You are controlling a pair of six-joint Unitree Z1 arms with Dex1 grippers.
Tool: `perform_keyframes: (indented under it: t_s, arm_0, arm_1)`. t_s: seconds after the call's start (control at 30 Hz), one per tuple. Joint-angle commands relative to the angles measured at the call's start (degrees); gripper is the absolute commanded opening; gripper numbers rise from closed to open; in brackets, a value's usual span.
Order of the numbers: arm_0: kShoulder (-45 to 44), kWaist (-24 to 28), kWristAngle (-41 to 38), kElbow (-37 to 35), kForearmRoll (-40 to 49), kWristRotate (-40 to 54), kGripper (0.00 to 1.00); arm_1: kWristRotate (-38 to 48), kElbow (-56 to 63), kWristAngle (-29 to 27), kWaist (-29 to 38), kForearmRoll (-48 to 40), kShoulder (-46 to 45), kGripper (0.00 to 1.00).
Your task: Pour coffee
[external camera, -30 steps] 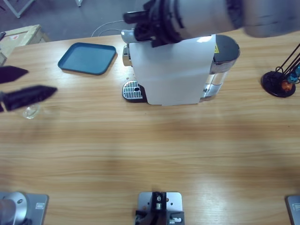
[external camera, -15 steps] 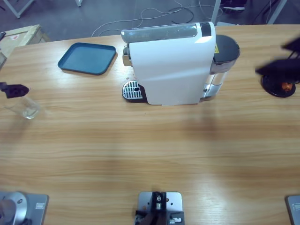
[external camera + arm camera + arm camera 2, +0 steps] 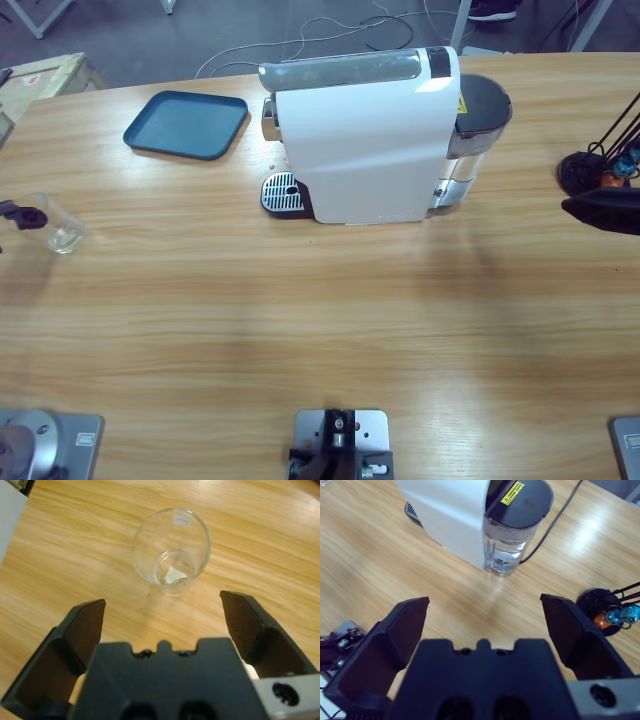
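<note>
1. The left gripper (image 3: pixel 162 605) has its two black jaws spread wide and holds nothing. The small clear drinking glass (image 3: pixel 171 550) stands upright on the worktop just ahead of the jaw tips, not between them and not touched.
2. There is no coffee, only a pale whitish patch, at the bottom of that glass. From above, the glass (image 3: pixel 62 227) stands near the left edge of the long wooden worktop (image 3: pixel 320 320), well apart from the machine, and only a dark tip of the left gripper (image 3: pixel 24 214) shows just beside it.
3. The right gripper (image 3: pixel 485 610) also has its jaws wide apart and empty. It looks down on the water-tank end of the white boxy coffee machine (image 3: pixel 450 515) from well off; in the high view only its tip (image 3: pixel 603 210) shows at the right edge, near a black wire stand holding small coloured capsules (image 3: pixel 598 172).
4. The machine's perforated metal drip grate (image 3: pixel 281 193) is bare, and a flat dark-blue rectangular tray (image 3: pixel 187 124) lies near its left.
5. Judged from this, the step in hand is the reach for the glass, with the grasp not yet made.
6. The next move calls for the left jaws to advance until the glass sits between them, close gently on its smooth wall, and keep it upright. Clear glass is slippery, so a centred, mid-height hold seems wise.
</note>
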Motion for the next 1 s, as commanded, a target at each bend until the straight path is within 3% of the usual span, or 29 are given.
perform_keyframes:
  t_s: [0.03,0.57,0.67,0.77,0.83,0.87,0.9,1.0]
  arm_0:
    - [6.52,1.10,1.72,1.42,-3.64,-0.13,0.991]
    - [16.12,5.44,1.98,1.44,-13.75,1.06,0.987]
    - [17.51,5.60,2.42,1.00,-17.03,2.15,0.962]
    - [17.98,5.60,1.82,0.81,-18.19,2.84,0.845]
    - [18.23,5.73,1.68,1.48,-18.23,2.12,0.976]
    - [18.23,5.95,1.19,1.92,-18.25,1.68,0.946]
    - [18.19,6.11,0.45,2.32,-18.25,1.63,0.836]
    - [17.44,6.13,0.40,3.50,-18.33,2.14,0.798]
  arm_1:
    - [2.59,-0.10,-6.74,0.60,7.65,2.14,1.000]
    - [5.21,-0.02,-7.72,0.60,9.66,2.19,1.000]
    - [5.23,0.07,-7.72,0.60,9.66,2.07,1.000]
    - [5.40,0.12,-7.72,0.60,9.50,2.16,1.000]
    - [5.58,0.35,-7.72,0.60,9.18,2.16,1.000]
    - [5.60,0.46,-7.65,0.60,9.13,2.16,1.000]
    - [5.65,0.53,-7.65,0.60,9.13,2.11,1.000]
    - [5.67,1.00,-7.63,0.60,9.13,1.79,1.000]
